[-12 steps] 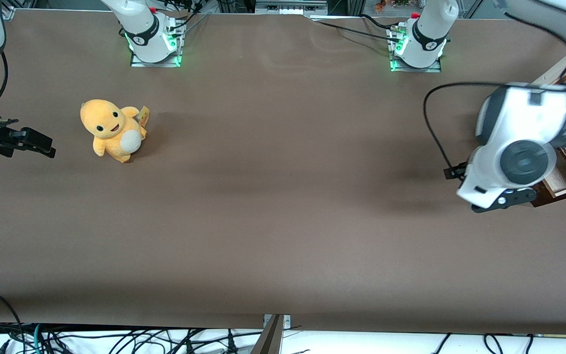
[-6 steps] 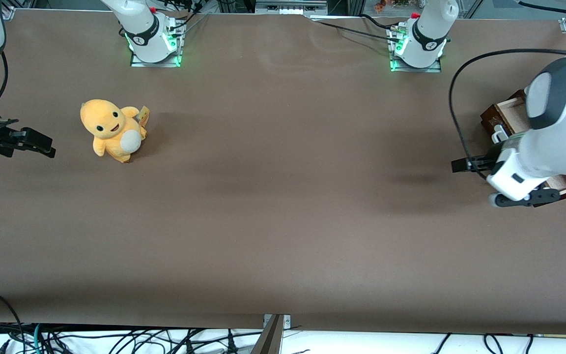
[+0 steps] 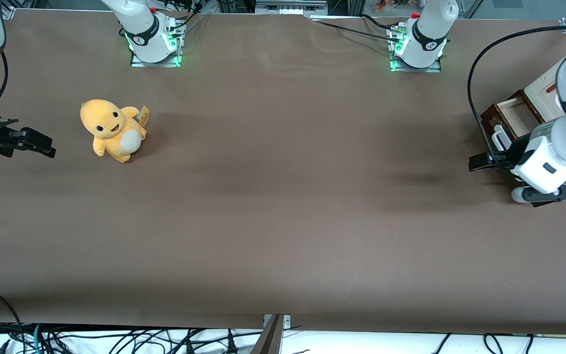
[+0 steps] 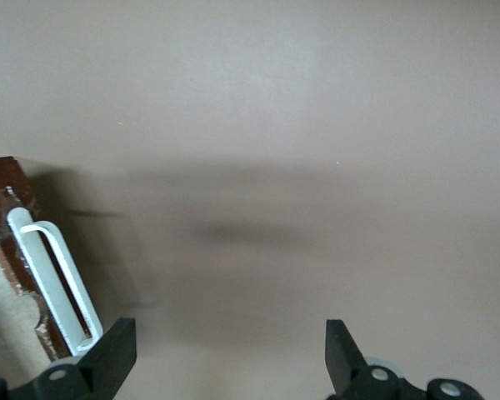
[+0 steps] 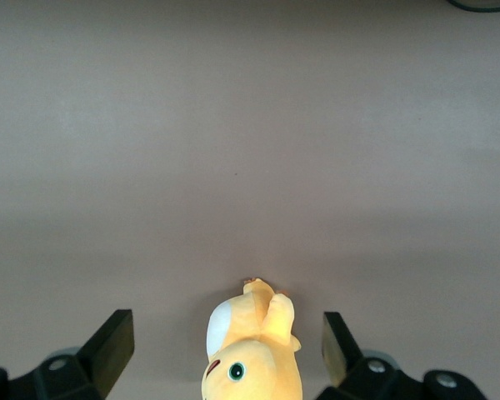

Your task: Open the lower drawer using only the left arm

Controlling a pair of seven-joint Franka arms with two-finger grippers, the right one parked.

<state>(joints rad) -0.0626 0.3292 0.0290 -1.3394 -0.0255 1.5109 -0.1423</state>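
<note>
The lower drawer [image 3: 511,120] sits at the working arm's end of the table, already pulled out of its cream cabinet [image 3: 548,83] enough to show the pale wood inside. Its dark front carries one white bar handle [image 4: 54,279]. The left arm [image 3: 565,128] hangs over it, and its gripper [image 4: 225,354] is high above the drawer front with the fingers [image 4: 112,350] spread wide — nothing between them, one tip on the handle's side.

The risk, as I judge it, is a sideways brush if the gripper comes down: that near fingertip could clip the handle or the front's corner and skew the drawer or shift the light cabinet.

Count: one cabinet, one drawer visibly open, one handle, one yellow plush toy [image 3: 112,129] well apart toward the parked arm's end.
</note>
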